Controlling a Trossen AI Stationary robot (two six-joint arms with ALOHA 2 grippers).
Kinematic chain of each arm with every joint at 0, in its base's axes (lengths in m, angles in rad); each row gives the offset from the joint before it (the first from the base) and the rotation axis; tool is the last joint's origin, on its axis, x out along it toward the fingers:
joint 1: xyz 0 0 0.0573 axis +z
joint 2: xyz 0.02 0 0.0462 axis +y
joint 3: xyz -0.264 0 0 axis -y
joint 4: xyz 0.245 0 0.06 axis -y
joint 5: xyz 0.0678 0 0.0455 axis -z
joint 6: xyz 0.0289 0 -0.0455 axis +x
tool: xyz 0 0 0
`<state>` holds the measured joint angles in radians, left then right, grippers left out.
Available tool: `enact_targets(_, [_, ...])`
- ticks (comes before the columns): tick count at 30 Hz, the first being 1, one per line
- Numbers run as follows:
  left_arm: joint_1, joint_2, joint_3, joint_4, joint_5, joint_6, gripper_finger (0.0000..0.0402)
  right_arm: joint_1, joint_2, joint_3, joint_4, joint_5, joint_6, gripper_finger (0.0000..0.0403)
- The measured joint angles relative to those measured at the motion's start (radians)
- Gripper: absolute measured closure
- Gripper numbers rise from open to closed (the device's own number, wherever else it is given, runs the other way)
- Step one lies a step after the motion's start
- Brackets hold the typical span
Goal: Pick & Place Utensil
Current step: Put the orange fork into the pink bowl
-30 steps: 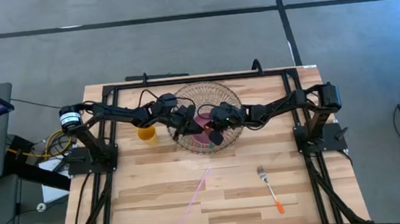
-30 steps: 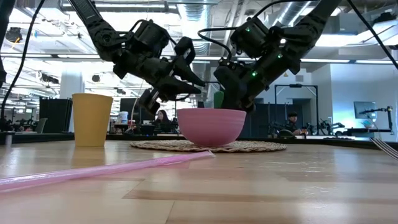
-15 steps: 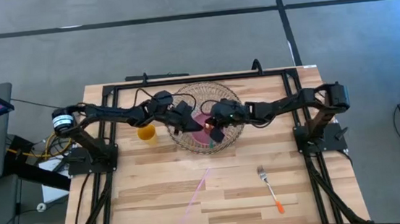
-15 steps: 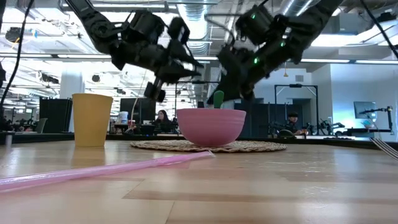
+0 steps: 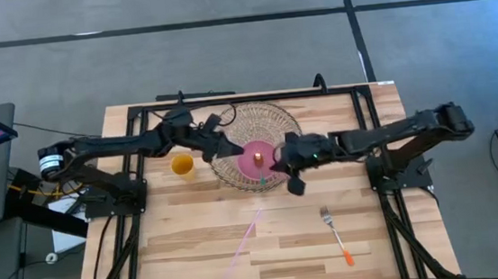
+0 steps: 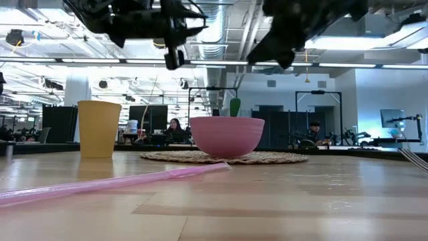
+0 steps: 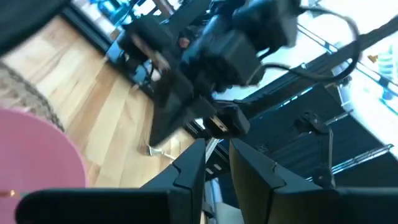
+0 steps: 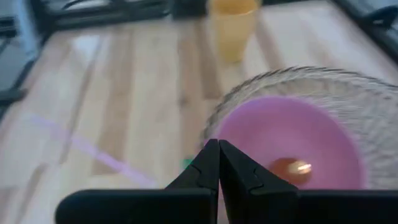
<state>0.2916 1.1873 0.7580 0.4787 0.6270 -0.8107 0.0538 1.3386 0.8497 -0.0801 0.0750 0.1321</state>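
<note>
so the round pink bowl (image 5: 258,157) sat on the woven wire placemat (image 5: 256,121) and held a utensil with an orange bowl end (image 8: 291,167); its green handle (image 6: 235,107) poked over the rim. yellow plastic cup (image 5: 182,166) stood beside the mat, contents not visible. left gripper (image 5: 229,147) hovered by the bowl's left rim, fingers a narrow gap apart, empty. right gripper (image 5: 294,186) hung off the mat's front-right edge, fingers pressed together, empty. orange-handled metal fork (image 5: 336,236) and pink straw (image 5: 244,242) lay on open wooden table (image 5: 186,244) in front.
</note>
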Motion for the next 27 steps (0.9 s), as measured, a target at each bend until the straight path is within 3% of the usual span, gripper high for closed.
enact_targets(10, [0.000, -0.046, 0.000, 0.000, 0.009, 0.083, 0.0327, 0.152, -0.058, 0.000, -0.203, 0.005, 0.286, 0.0403])
enact_targets(18, [0.000, -0.046, 0.000, 0.000, 0.023, 0.129, 0.0327, 0.305, -0.058, 0.000, -0.403, 0.158, 0.651, 0.0403])
enact_targets(24, [-0.006, -0.048, 0.000, 0.000, 0.201, 0.455, 0.0327, 0.457, -0.025, 0.000, -0.560, 0.158, 0.978, 0.0403])
enact_targets(27, [-0.022, -0.048, -0.002, 0.000, 0.238, 0.601, 0.0327, 0.515, -0.005, 0.000, -0.602, 0.130, 1.115, 0.0403])
